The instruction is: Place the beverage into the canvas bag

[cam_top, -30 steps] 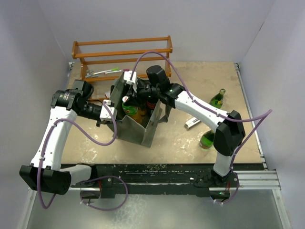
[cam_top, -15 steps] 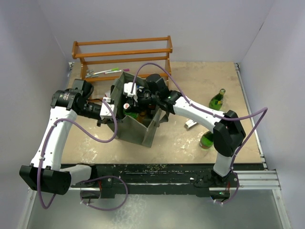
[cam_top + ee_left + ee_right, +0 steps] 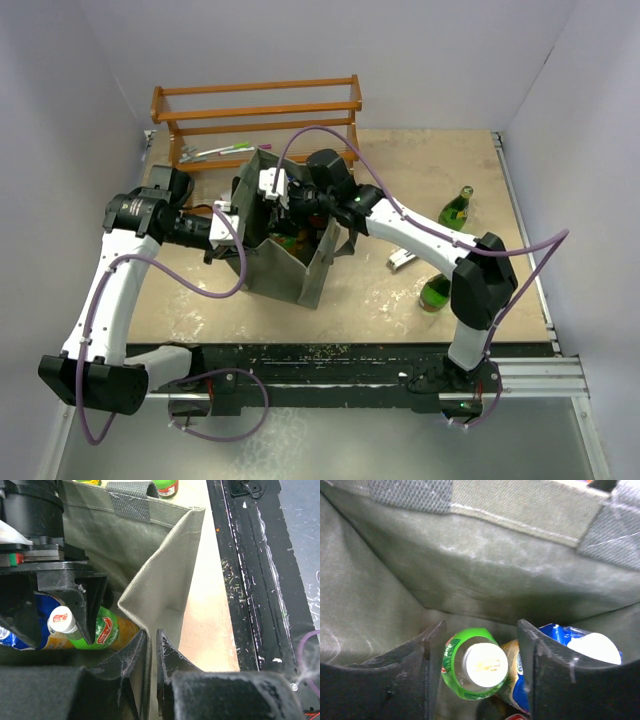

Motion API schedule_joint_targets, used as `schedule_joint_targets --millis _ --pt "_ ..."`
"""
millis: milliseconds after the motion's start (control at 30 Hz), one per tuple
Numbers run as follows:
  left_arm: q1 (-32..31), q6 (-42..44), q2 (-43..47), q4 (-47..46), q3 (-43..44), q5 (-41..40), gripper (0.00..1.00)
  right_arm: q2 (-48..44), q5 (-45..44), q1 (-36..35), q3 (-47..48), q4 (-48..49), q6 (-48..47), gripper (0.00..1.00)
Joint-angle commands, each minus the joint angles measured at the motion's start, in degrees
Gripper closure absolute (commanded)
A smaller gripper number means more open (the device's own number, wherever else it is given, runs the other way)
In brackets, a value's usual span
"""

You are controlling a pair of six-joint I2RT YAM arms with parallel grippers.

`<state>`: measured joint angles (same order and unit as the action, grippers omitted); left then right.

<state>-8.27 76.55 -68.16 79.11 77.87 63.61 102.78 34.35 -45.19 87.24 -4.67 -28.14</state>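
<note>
Opened wider since 1 second ago, the right hand (image 3: pixel 481 627) now holds its fingers apart around the green-labelled beverage bottle (image 3: pixel 470 672) inside the canvas bag (image 3: pixel 165 580), while the left hand (image 3: pixel 151 636) pinches the bag's rim.

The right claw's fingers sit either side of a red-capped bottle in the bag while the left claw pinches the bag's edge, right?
Not red: the right wrist view shows the cap on the bottle is white. The rest stands.

Matt woven canvas bag (image 3: pixel 485 580), glossy plastic bottle (image 3: pixel 475 666), varnished wooden rack (image 3: pixel 250 87).
</note>
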Motion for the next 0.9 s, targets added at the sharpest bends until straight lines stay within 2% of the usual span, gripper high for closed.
schedule_joint_targets --millis 0,233,633,733,867 --pt "-0.1 -2.8 1.8 -1.9 -0.6 1.7 0.83 -3.1 -2.3 0.3 4.2 -0.3 0.3 0.36" --pt "-0.1 -3.9 2.0 -3.0 -1.0 1.4 0.82 -7.0 -1.6 0.3 5.4 -1.3 3.9 0.23" --pt "-0.1 -11.2 3.4 -8.9 -2.5 0.1 0.81 -18.4 -1.9 0.4 1.5 -1.9 6.1 0.18" --pt "-0.1 -11.4 3.5 -8.8 -2.2 -0.1 0.83 -22.8 -5.5 0.7 -0.5 -3.6 4.2 0.17" --pt "-0.1 -9.6 3.5 -7.4 -2.5 -0.7 0.84 -28.5 -6.7 5.0 -2.5 -6.4 3.8 0.16"
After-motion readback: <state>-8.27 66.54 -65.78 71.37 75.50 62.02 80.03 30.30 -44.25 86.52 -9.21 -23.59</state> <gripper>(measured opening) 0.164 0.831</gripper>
